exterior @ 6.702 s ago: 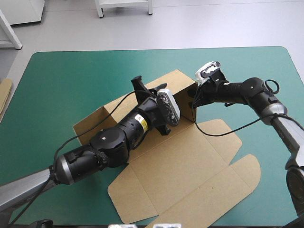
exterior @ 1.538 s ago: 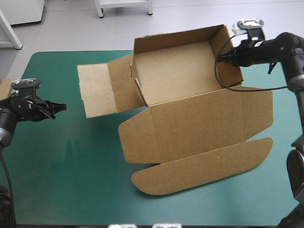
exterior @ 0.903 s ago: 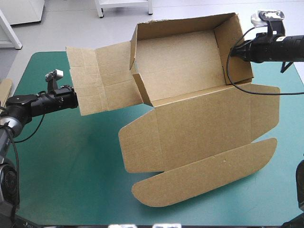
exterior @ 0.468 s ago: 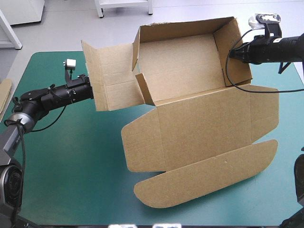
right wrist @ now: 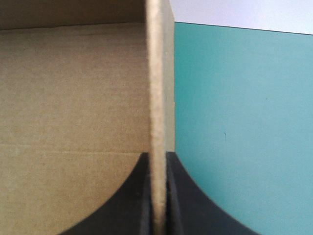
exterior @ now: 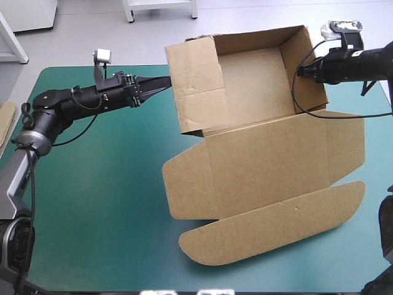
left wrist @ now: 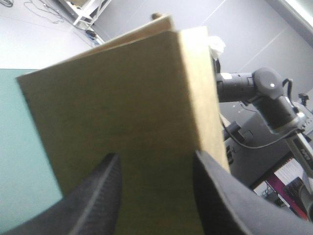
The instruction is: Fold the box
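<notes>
1. Where the table lay nearest to you, the box (exterior: 264, 160) spread its rounded flap (exterior: 270, 230) and, just beyond it, its broad lid panel (exterior: 258, 163) above the teal-green cover (exterior: 92, 196). Both sat on the near side of your two grippers. Whether they rested on the cover could not be told.
2. Beyond the lid panel the tray part stood with its walls raised and its open side turned up toward the high view, between your grippers.
3. Your left gripper (exterior: 161, 82) pointed at the side flap (exterior: 193, 86), which was folded across the part of the tray nearest that gripper. From above, the gripper's tip met the flap's edge. In its own wrist view its black fingers (left wrist: 105, 196) stood spread, with brown board (left wrist: 127, 112) filling the gap ahead of them.
4. Your right gripper (exterior: 299, 72) pinched the tray's right wall (exterior: 305, 67). Its wrist view showed the wall's edge (right wrist: 157, 88) between fingers (right wrist: 132, 200) all but pressed together, with the tray's inside on one side and the cover (right wrist: 234, 122) on the other.
5. Past the board, the left wrist view caught your right arm (left wrist: 254, 90).
6. Well behind the left gripper, an edge of more board (exterior: 6, 120) showed at the table's left edge.
</notes>
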### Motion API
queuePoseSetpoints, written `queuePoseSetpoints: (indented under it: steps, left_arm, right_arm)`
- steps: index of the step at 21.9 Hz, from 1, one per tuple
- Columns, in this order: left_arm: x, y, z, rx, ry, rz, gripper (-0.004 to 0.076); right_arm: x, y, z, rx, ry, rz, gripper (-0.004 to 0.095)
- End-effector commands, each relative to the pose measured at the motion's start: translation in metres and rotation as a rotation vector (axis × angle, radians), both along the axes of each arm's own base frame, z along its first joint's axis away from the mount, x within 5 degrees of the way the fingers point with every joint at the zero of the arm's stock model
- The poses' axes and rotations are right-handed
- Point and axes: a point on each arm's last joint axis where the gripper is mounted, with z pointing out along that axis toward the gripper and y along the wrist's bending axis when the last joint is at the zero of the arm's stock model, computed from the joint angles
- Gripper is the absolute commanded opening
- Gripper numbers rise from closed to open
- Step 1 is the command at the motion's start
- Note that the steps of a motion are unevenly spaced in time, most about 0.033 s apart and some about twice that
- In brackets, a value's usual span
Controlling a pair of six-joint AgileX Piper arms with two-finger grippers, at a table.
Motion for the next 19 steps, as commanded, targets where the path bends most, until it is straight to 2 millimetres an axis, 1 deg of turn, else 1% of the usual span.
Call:
queuePoseSetpoints:
  steps: [1, 2, 5, 8, 10, 13, 14, 17, 19]
  left_arm:
    - [-0.022, -0.013, 0.041, -0.119, -0.078, -0.112, 0.0341]
    - [-0.021, -0.018, 0.041, -0.075, -0.043, -0.094, 0.0341]
    - [-0.02, -0.028, 0.034, 0.068, -0.026, -0.071, 0.0341]
    - [-0.021, -0.04, 0.035, 0.104, -0.022, -0.05, 0.0341]
    - [-0.019, -0.044, 0.034, 0.124, -0.004, -0.017, 0.0341]
    - [-0.016, -0.05, 0.029, 0.264, 0.012, 0.049, 0.0341]
    - [-0.015, -0.052, 0.028, 0.293, 0.002, 0.072, 0.0341]
    - [-0.015, -0.055, 0.035, 0.293, -0.011, 0.102, 0.0341]
    - [-0.014, -0.055, 0.037, 0.35, -0.026, 0.137, 0.0341]
  right_arm:
    - [-0.012, 0.001, 0.03, 0.057, -0.116, -0.03, -0.0017]
    - [-0.012, 0.001, 0.03, 0.058, -0.116, -0.032, -0.0017]
    - [-0.012, 0.001, 0.03, 0.062, -0.114, -0.034, -0.0017]
    - [-0.012, 0.001, 0.03, 0.084, -0.103, -0.051, -0.0017]
    - [-0.012, 0.001, 0.03, 0.098, -0.099, -0.063, -0.0016]
    - [-0.011, 0.001, 0.031, 0.13, -0.088, -0.094, -0.0011]
    - [-0.011, 0.004, 0.031, 0.136, -0.087, -0.094, -0.0011]
    - [-0.01, 0.016, 0.028, 0.098, -0.077, -0.103, -0.0011]
    - [-0.008, 0.026, 0.03, 0.105, -0.09, -0.108, -0.0011]
